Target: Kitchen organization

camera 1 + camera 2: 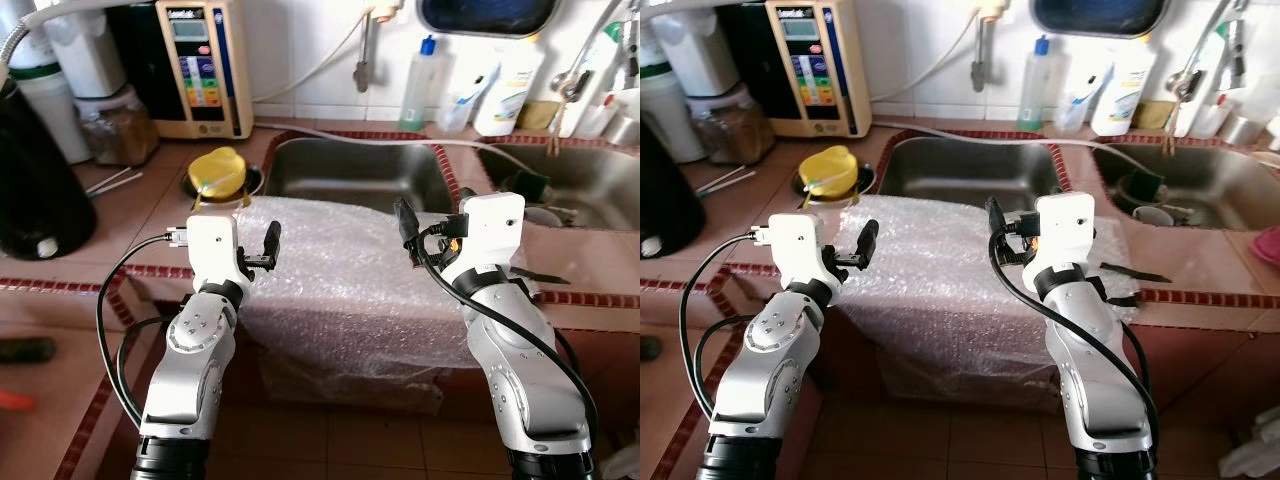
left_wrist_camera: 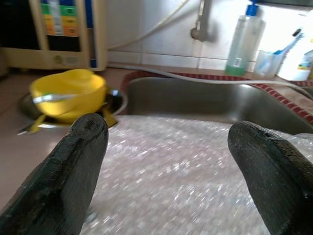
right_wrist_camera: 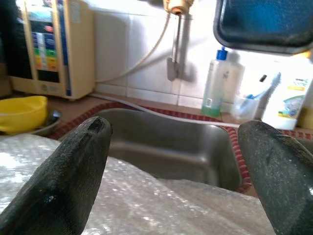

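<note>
1. Hovering with both hands over the bubble wrap (image 1: pixel 340 280), a sheet draped across the table (image 1: pixel 60 310) edge in front of the left sink (image 1: pixel 350 175) and hanging down the front.
2. Holding the left hand (image 2: pixel 166 166) released, fingers (image 2: pixel 73 171) spread wide, just above the sheet's left part, grasping nothing.
3. Holding the right hand (image 3: pixel 181 166) released likewise, fingers (image 3: pixel 68 171) well apart, above the sheet's right part and facing the sink basin.
4. Judging the step in hand: positioning the hands above the sheet; no contact visible yet.
5. Judging the next move: moving the left hand toward the yellow bowl while the right stays hovering. Thin, slippery film; pinching a raised ridge rather than the flat surface advisable, and lifting evenly to avoid dragging.
6. Noting the yellow bowl (image 1: pixel 218 172) just beyond the sheet's left corner, sitting in a metal dish (image 1: pixel 250 180).
7. Noting the surface: brown tiled table with red patterned border, double steel sink, second basin (image 1: pixel 560 185) on the right holding dishes.
8. Noting the room: white tiled wall, water purifier (image 1: pixel 203 65) at the back left, soap bottle (image 1: pixel 424 85) and other bottles behind the sinks, white hose (image 1: pixel 330 135) running along the sink's back rim, tiled floor below.
</note>
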`<state>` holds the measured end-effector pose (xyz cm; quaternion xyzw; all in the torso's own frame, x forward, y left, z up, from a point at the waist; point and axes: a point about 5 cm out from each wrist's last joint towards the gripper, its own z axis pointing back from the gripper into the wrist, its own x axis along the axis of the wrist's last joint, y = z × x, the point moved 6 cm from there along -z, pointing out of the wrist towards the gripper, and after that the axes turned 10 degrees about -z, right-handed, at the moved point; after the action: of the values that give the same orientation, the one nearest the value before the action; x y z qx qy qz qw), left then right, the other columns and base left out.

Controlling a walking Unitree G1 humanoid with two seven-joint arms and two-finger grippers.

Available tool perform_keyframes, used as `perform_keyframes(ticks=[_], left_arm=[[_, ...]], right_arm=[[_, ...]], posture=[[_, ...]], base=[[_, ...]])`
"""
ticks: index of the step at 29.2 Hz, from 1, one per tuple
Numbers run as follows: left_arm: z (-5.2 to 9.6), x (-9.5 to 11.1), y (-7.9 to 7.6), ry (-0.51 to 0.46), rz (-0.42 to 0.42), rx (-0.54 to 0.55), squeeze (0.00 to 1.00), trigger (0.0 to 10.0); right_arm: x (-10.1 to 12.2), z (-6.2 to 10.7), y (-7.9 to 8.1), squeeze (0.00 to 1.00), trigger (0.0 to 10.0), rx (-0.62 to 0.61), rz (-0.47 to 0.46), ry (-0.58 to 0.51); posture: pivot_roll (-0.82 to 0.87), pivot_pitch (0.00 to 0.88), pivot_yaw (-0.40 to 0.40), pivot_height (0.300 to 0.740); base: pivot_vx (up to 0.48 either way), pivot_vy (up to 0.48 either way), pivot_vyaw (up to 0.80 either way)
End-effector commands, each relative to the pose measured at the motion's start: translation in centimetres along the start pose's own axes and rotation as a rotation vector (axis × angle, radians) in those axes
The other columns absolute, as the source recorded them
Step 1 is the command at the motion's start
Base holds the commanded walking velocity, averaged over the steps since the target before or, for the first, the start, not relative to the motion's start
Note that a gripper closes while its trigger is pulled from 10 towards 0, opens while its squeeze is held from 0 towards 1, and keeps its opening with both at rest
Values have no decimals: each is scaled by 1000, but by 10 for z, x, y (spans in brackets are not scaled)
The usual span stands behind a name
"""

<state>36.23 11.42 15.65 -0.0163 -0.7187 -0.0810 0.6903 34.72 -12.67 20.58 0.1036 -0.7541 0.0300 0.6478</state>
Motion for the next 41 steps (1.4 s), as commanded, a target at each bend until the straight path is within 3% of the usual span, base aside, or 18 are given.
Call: perform_keyframes(ticks=[1, 36, 41], left_arm=[[-2, 3, -2, -11, 2, -13, 0, 10000], [1, -7, -8, 19, 12, -40, 0, 10000], [0, -11, -7, 41, 11, -16, 0, 10000]], right_arm=[[1, 0, 0, 0, 10000, -4, 4, -6], [-4, 4, 0, 0, 10000, -2, 9, 8], [-5, 4, 1, 0, 10000, 0, 6, 10]], posture=[[-39, 0, 6, 740], [-48, 0, 10, 740], [-46, 0, 10, 740]], base=[[304, 0, 0], [344, 0, 0], [0, 0, 0]])
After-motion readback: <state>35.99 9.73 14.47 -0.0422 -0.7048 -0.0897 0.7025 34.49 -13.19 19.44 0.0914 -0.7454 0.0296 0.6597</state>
